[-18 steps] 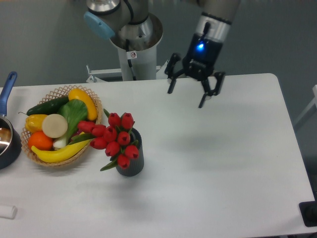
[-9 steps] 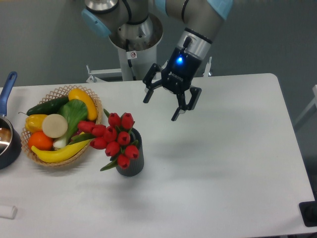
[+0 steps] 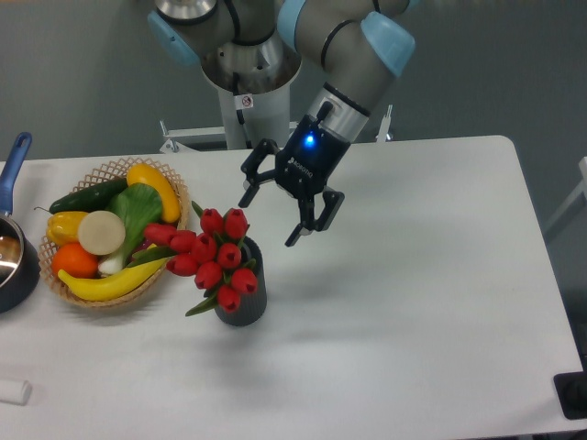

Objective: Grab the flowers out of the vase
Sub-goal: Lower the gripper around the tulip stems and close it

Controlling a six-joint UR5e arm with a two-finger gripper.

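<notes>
Pan (image 3: pixel 13 261) sits at the far left edge of the table (image 3: pixel 413 302), its blue handle pointing toward 12 o'clock and only part of its dark bowl in view. A small white object (image 3: pixel 14 391) lies at 6 o'clock from it, near the front left corner; what it is cannot be told.

At 3 o'clock from the pan stands a wicker basket (image 3: pixel 110 170) filled with produce: a cucumber (image 3: pixel 87 194), a yellow pepper (image 3: pixel 66 225), an orange (image 3: pixel 73 260), a banana (image 3: pixel 110 282), a yellow squash (image 3: pixel 156 190), a green leafy vegetable (image 3: pixel 139 209) and a round pale slice (image 3: pixel 101 232).

Just beside the basket, at its 4 o'clock, the vase (image 3: pixel 246 298) stands upright on the table, dark grey with smooth sides. The flowers (image 3: pixel 213 254) are in its mouth, leaning toward 10 o'clock so that the leftmost red heads overlap the basket rim; a green leaf hangs down on the vase's left side.

At 1 o'clock from the flowers the gripper (image 3: pixel 272 219) hangs above the table, tilted, with its fingers spread wide apart and nothing between them. One fingertip is near the topmost tulips but not touching them. A blue light glows on the gripper body. The arm (image 3: pixel 353 55) rises toward 12 o'clock, where its base post (image 3: pixel 249 101) stands behind the table's far edge.
</notes>
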